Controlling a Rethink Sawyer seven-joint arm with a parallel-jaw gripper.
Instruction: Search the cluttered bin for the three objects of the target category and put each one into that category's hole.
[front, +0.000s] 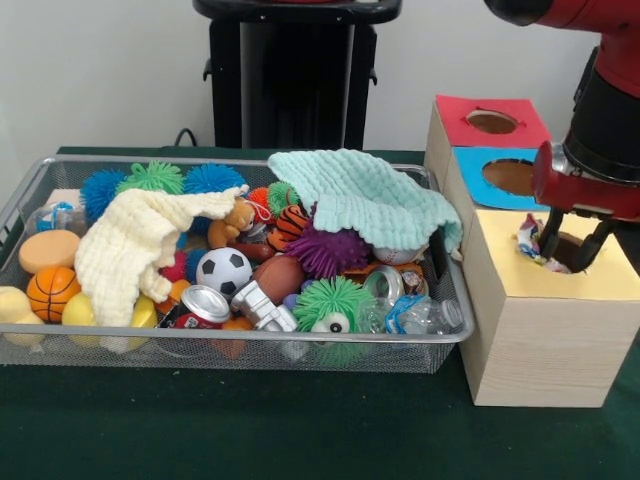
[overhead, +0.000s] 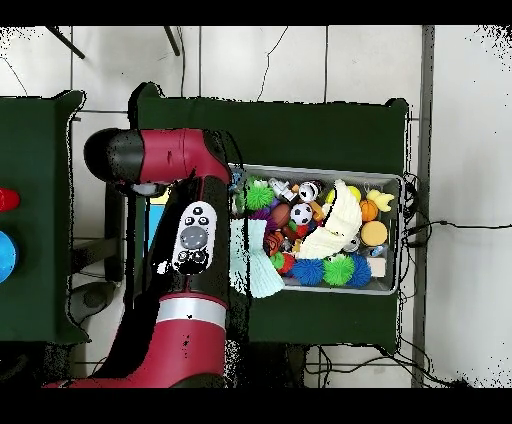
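The gripper (front: 572, 243) hangs over the hole (front: 565, 250) in the yellow box (front: 545, 320), its two fingers apart with the tips at the rim. Just beside one finger, at the edge of the hole, lies a crumpled wrapper (front: 532, 240), part in and part on the yellow top. It appears to touch that finger, though the contact is hard to judge. This looks like the drop step for one target object.

The main risk, as I judge it, is that the wrapper stays perched on the rim instead of falling through, because it is light and creased and can catch on the edge. A finger lifting away could also snag it and drag it off the box onto the counter (front: 300, 430).

Behind the gripper stand the blue box (front: 500, 180) and the red box (front: 480, 125), so a nudge that way could send the wrapper into the wrong hole.

Well off to the gripper's side, the wire bin (front: 230, 350) holds balls, cans and two cloths. Any remaining targets may lie under the green cloth (front: 365, 195), hard to find.
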